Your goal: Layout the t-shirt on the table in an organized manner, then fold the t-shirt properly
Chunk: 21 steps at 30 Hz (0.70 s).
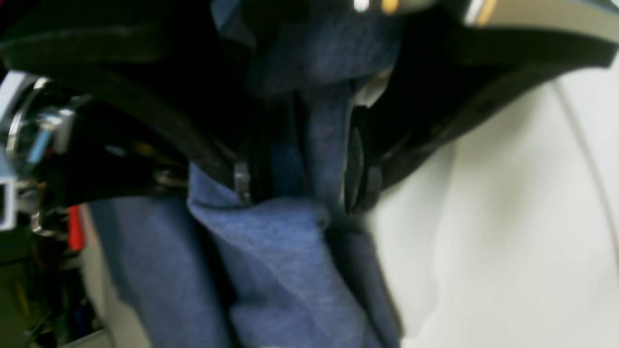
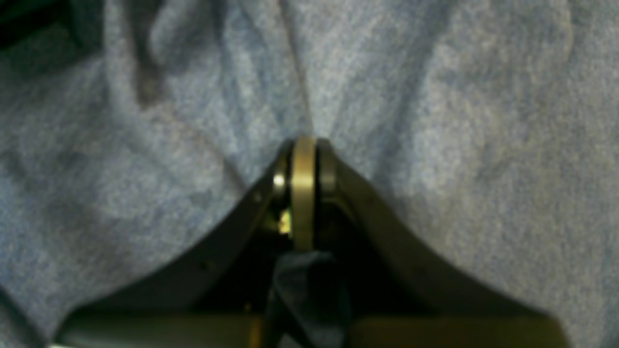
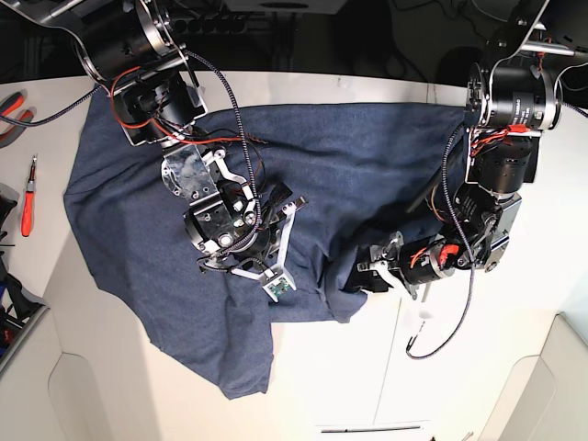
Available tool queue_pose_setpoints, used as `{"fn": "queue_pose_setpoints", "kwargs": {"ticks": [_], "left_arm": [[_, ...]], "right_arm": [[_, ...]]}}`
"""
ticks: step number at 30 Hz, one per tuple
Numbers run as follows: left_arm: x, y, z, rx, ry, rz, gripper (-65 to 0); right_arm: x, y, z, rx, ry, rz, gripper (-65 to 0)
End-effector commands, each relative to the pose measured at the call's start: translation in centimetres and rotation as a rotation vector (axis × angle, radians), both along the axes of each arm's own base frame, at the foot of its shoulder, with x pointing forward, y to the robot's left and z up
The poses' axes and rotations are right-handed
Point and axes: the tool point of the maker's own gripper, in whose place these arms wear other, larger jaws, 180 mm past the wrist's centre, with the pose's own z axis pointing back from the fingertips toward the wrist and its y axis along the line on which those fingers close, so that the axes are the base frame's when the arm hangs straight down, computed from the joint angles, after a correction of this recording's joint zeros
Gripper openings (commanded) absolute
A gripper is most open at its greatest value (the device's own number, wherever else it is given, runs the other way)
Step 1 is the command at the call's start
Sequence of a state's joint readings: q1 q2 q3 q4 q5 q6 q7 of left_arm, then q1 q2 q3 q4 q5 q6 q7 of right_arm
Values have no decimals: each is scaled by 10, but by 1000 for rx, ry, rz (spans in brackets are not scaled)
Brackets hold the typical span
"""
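Note:
The navy-blue t-shirt (image 3: pixel 349 156) lies spread and wrinkled over the white table (image 3: pixel 349 386), one flap reaching toward the front edge. No lettering shows. My right gripper (image 3: pixel 266 264) is down on the shirt's middle. The right wrist view shows it (image 2: pixel 303 142) shut, with a pinch of the t-shirt (image 2: pixel 435 145) between its fingers. My left gripper (image 3: pixel 366 276) lies low at the bunched right-hand edge of the shirt. In the left wrist view its jaws stand apart (image 1: pixel 300 188) with a fold of blue t-shirt (image 1: pixel 275 261) lying between them.
Red-handled tools (image 3: pixel 28 207) lie on the table's far left, beyond the shirt. A black cable (image 3: pixel 432 344) loops on the table below the left arm. A thin seam (image 3: pixel 390 367) crosses the front of the table. The table's front corners are cut at an angle.

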<state>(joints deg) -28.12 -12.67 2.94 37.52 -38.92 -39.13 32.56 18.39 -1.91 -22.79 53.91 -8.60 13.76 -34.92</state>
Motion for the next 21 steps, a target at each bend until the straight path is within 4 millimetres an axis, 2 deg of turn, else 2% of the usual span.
{"fn": "queue_pose_setpoints", "kwargs": {"ticks": [1, 14, 21], "left_arm": [[18, 1, 25, -35, -70, 15, -366], [34, -5, 61, -123, -163, 39, -366], [28, -12, 62, -178, -109, 15, -366]], "right_arm": [[-22, -10, -14, -55, 98, 15, -650], [-22, -10, -14, -53, 96, 16, -650], [-21, -10, -13, -51, 93, 16, -650]]}}
